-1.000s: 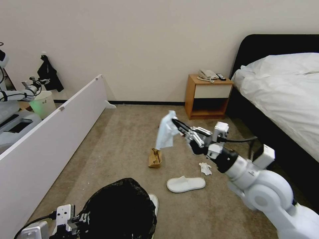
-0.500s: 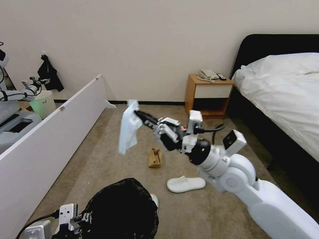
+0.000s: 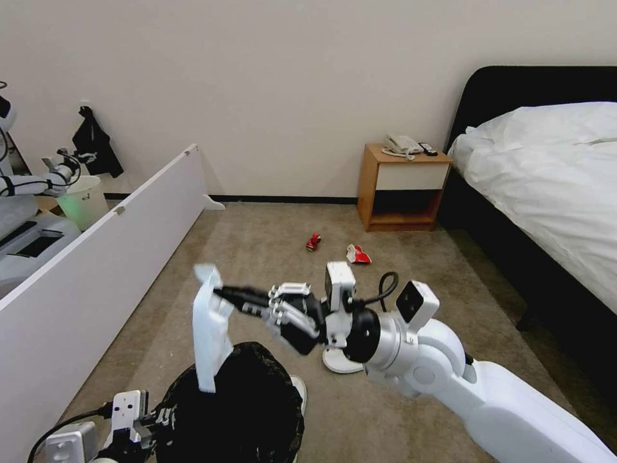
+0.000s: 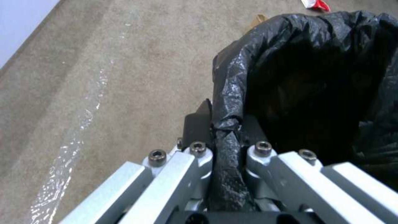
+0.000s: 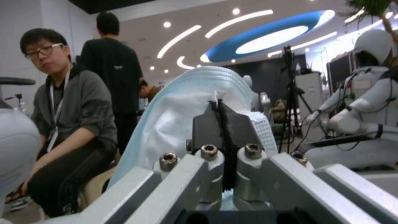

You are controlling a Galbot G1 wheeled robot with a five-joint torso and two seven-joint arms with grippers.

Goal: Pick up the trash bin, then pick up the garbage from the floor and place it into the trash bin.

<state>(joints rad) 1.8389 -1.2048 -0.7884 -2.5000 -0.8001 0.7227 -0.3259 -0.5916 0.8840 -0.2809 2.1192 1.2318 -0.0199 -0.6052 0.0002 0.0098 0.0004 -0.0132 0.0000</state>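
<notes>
The left gripper point(image 4: 226, 124) is clamped on the rim of the trash bin point(image 3: 234, 405), a round bin whose crinkly black bag folds over its edge, gathered between the jaws. Just above the bin's open mouth hangs a white slipper point(image 3: 209, 334), limp and thin, pinched at its upper end by the right gripper point(image 3: 222, 294). Beyond that gripper's arm a white slipper point(image 3: 334, 363) lies on the beige carpet floor point(image 3: 257, 257). Farther off rest a crushed red can point(image 3: 313, 242) and a red-and-white wrapper point(image 3: 357, 254), before a wooden nightstand point(image 3: 402, 188).
</notes>
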